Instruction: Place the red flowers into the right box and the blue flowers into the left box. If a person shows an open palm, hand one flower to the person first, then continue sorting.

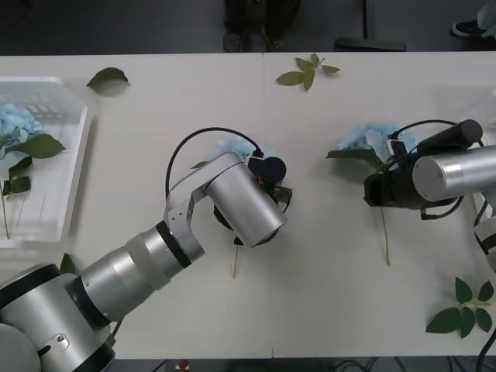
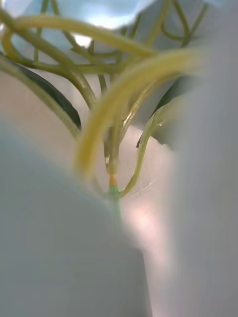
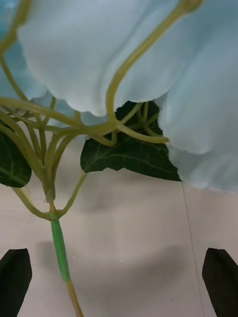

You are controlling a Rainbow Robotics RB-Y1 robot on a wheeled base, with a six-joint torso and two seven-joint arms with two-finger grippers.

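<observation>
Two blue flowers lie on the table. One blue flower (image 1: 235, 146) lies mid-table under my left arm (image 1: 244, 203). In the left wrist view its pale head (image 3: 114, 54) looms close and its stem (image 3: 59, 247) runs between the fingers of my open left gripper (image 3: 119, 280), untouched. The other blue flower (image 1: 372, 141) lies to the right, stem (image 1: 385, 240) pointing toward me. My right gripper (image 1: 377, 192) is closed on the top of that stem (image 2: 114, 190). Another blue flower (image 1: 17, 124) rests in the left box (image 1: 80, 167). The red flowers are out of view, and the right box shows partly at the right edge.
Loose green leaf sprigs lie at the far edge (image 1: 308, 71), back left (image 1: 108, 76) and front right (image 1: 465, 306). Bare table stretches between the two arms and along the near edge.
</observation>
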